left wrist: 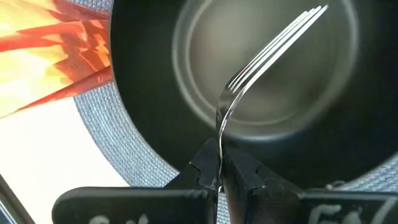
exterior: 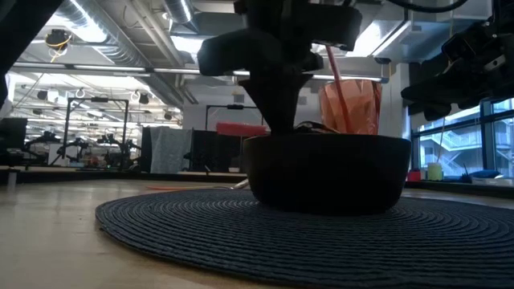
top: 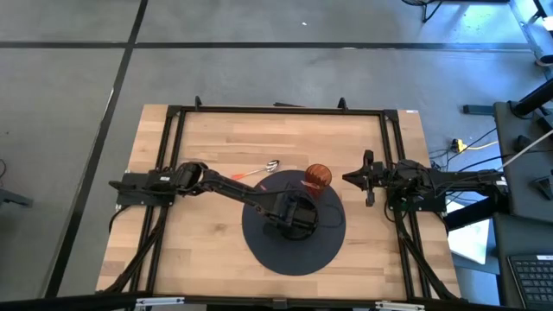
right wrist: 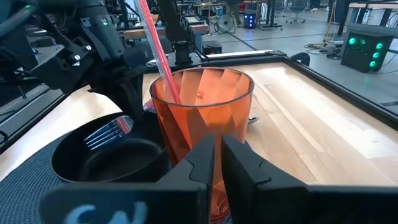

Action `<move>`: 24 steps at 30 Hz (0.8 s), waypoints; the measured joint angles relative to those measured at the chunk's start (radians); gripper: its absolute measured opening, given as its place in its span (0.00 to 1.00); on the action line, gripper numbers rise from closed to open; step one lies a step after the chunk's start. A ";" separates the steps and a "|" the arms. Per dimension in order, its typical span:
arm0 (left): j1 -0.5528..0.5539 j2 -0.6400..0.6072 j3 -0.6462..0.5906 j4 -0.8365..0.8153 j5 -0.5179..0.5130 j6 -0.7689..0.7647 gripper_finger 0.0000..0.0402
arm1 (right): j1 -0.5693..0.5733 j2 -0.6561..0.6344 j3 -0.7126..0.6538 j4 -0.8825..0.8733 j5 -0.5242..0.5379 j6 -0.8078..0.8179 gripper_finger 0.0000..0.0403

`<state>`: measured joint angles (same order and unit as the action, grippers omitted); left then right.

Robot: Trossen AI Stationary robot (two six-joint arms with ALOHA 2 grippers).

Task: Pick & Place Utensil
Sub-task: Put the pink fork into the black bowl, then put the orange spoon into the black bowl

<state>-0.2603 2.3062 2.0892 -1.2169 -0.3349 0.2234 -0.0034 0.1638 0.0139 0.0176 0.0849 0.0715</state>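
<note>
A black bowl (top: pixel 298 226) stands on a round dark woven placemat (top: pixel 259 246) at the table's middle. My left gripper (top: pixel 294 214) hangs over the bowl, shut on a silver fork (left wrist: pixel 273 50) whose tines reach over the bowl's inside; the tines also show in the right wrist view (right wrist: pixel 109 132). An orange faceted cup (top: pixel 318 177) with a pink straw (right wrist: pixel 155 50) stands upright on the mat's far edge. My right gripper (top: pixel 356 179) waits shut and empty to the right of the cup. In the low view the left gripper (exterior: pixel 277 88) stands above the bowl (exterior: pixel 325 172). My left gripper pinches the fork's handle (left wrist: pixel 219 155) between its two fingers, just behind the neck. The fingers come from above, pointing down into the bowl, and the fork lies across them, tines out to one side. Whether the tines touch the bowl I cannot tell.
Another silver utensil (top: pixel 271 164) and a thin orange-red piece (top: pixel 246 175) lie on the bare wood just beyond the mat, left of the cup. A black frame (top: pixel 276 110) runs round the table top. Bare wood lies at the left and the near side.
</note>
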 joint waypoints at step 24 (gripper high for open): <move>0.000 0.008 0.000 0.036 -0.011 -0.008 0.11 | 0.000 0.000 0.000 0.000 -0.008 0.000 0.08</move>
<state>-0.2600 2.3142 2.0888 -1.1812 -0.3462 0.2153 -0.0035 0.1638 0.0139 0.0174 0.0765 0.0711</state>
